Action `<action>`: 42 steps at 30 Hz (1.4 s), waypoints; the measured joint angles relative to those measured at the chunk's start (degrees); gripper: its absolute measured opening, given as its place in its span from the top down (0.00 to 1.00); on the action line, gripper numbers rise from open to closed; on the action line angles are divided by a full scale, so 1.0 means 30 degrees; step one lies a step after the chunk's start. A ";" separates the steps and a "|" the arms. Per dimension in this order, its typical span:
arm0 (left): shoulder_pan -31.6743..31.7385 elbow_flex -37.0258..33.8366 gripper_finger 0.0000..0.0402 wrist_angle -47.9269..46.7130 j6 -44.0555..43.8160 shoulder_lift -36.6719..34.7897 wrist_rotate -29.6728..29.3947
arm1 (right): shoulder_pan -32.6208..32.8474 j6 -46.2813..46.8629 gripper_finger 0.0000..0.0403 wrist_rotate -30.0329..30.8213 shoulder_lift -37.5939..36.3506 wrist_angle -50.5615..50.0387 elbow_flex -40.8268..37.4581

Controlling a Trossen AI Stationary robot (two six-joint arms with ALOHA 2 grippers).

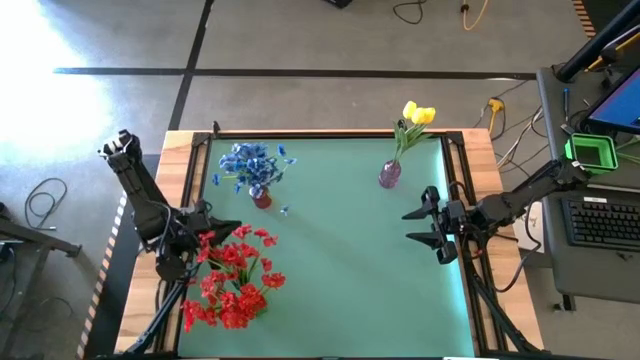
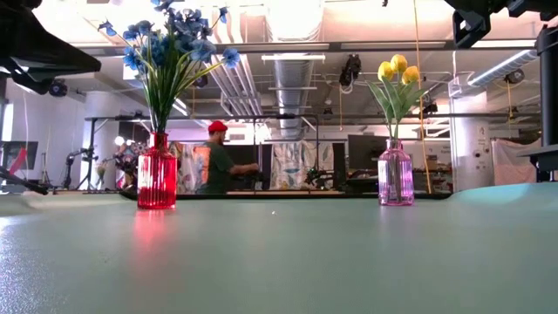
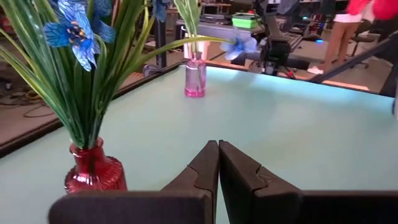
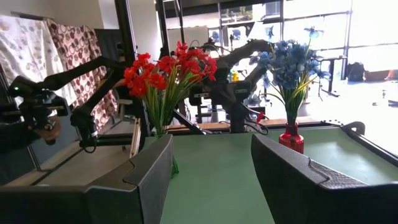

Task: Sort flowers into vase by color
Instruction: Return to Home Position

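Observation:
Blue flowers (image 1: 255, 163) stand in a red vase (image 2: 157, 180) at the far left of the table. Yellow tulips (image 1: 418, 114) stand in a pink vase (image 2: 394, 178) at the far right. Red flowers (image 1: 235, 275) stand upright at the near left (image 4: 166, 70); my right finger hides their base. My left gripper (image 1: 232, 228) is shut and empty, just beyond the red blooms and nearer than the red vase (image 3: 93, 171). My right gripper (image 1: 409, 226) is open and empty near the table's right edge, its fingers (image 4: 146, 174) pointing left across the table.
Green mat (image 1: 340, 260) with free room in its middle and near right. Black frame rails run along the table's left and right edges (image 1: 462, 170). A desk with a keyboard (image 1: 605, 220) stands to the right. A person (image 2: 222, 161) is in the room beyond.

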 joint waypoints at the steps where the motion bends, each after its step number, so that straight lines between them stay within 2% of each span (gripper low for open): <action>1: 0.0131 0.0000 1.00 0.0050 0.0146 -0.0004 0.0079 | 0.0000 -0.0022 0.48 0.0000 0.0000 0.0000 0.0000; 17: 0.1963 -0.0087 1.00 -0.1396 0.1922 -0.1218 0.1381 | 0.0001 0.0013 0.48 0.0000 0.0000 0.0044 0.0000; 22: 0.1963 -0.0087 1.00 -0.2706 0.1927 -0.1849 -0.0087 | -0.0002 0.0020 0.48 -0.0007 0.0000 0.0044 0.0000; 26: 0.1964 -0.0206 1.00 -0.3469 0.1439 -0.2303 -0.0198 | -0.0002 0.0035 0.48 -0.0007 0.0000 0.0036 0.0000; 42: 0.2873 -0.2171 1.00 -0.2584 -0.0582 -0.2246 -0.2493 | 0.0000 0.0120 0.48 -0.0007 0.0000 0.0051 0.0000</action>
